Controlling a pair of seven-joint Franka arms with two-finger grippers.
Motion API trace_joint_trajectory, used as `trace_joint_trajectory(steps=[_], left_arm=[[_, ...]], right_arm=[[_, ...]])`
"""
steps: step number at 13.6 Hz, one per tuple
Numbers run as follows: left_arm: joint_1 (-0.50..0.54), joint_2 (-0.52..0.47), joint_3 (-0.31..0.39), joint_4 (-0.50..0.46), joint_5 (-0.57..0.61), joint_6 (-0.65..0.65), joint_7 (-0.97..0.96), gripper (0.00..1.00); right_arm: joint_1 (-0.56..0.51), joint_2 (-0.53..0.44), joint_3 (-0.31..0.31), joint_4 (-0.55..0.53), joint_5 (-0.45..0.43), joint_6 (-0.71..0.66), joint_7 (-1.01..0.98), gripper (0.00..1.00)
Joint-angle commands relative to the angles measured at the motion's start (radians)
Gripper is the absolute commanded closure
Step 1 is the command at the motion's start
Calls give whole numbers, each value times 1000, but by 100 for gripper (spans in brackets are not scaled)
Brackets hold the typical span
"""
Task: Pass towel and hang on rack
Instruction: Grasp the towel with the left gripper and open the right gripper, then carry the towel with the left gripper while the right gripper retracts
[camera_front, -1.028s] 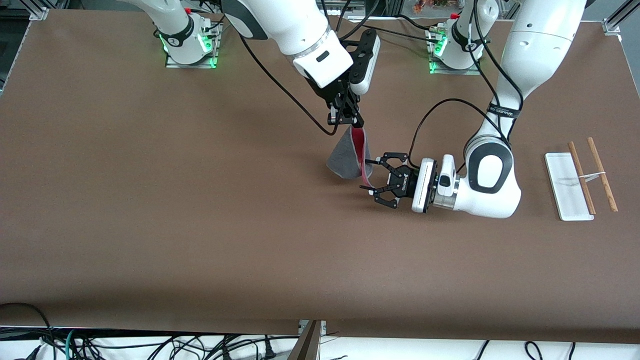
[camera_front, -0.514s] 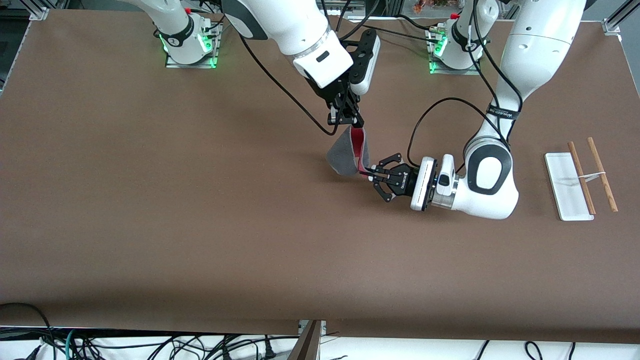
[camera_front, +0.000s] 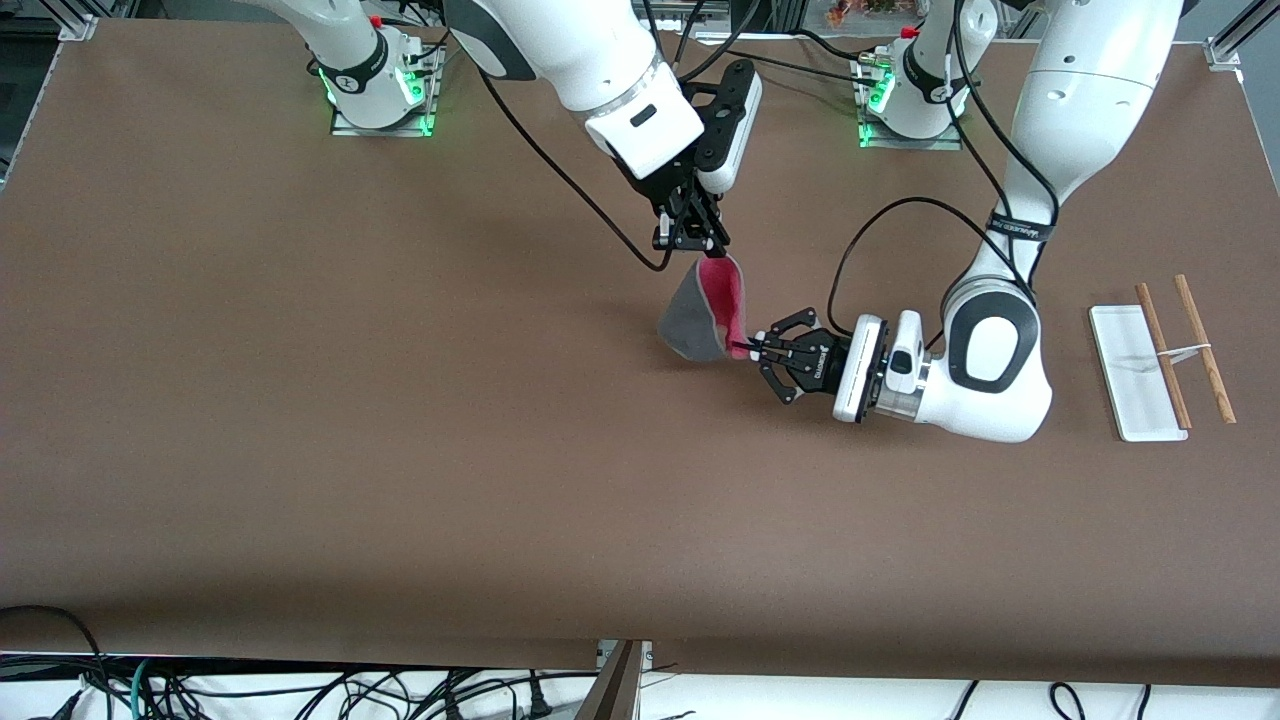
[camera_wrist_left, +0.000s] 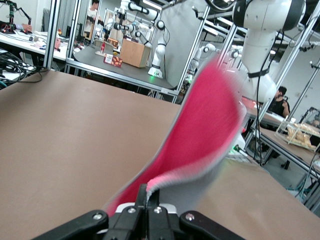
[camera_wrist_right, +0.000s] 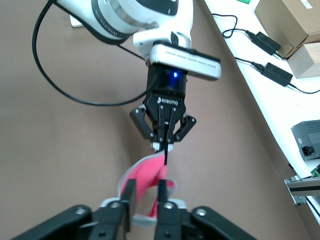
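Two grippers on one towel (camera_front: 706, 318), which hangs in the air over the middle of the tabletop (camera_front: 300, 400), well apart from the rack (camera_front: 1160, 362). Right gripper (camera_front: 690, 238) points down with jaws opening at the towel's top edge, letting it go; the right wrist view shows its fingers (camera_wrist_right: 162, 200) apart with a clear gap between them. Left gripper (camera_front: 752, 347) lies level, just beside the towel on its rack side, jaws closed on the towel's lower edge; the left wrist view shows its fingertips (camera_wrist_left: 148, 200) pinching the cloth (camera_wrist_left: 205, 125). The towel bows between the two grippers, pink-red face toward the left gripper, grey face turned away from it. The rack stands at the left arm's end of the tabletop, with a white base, two wooden rods and nothing on it.
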Motion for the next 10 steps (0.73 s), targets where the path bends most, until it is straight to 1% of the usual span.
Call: trace_joint_trajectory(steps=[1,3,6,8,10], left_arm=[[37,-67,1,-2,92,-32,-10,100],[74,-113,2,21,228,-52,-93,100],[135,-122,2,153,470,-188,-202,100],[169,-122,2,223,630,-268,-216,100],[221,-121,5,280,765,-331,-216,100]], right_arm=[[-2,5,3,16,18,-6,11,0],[-3,3,3,16,20,-15,15,0],[-11,-9,-8,13,53,-27,68,0],[-44,-23,-28,15,55,-105,90,0],[-102,-50,-28,16,56,-200,90,0]])
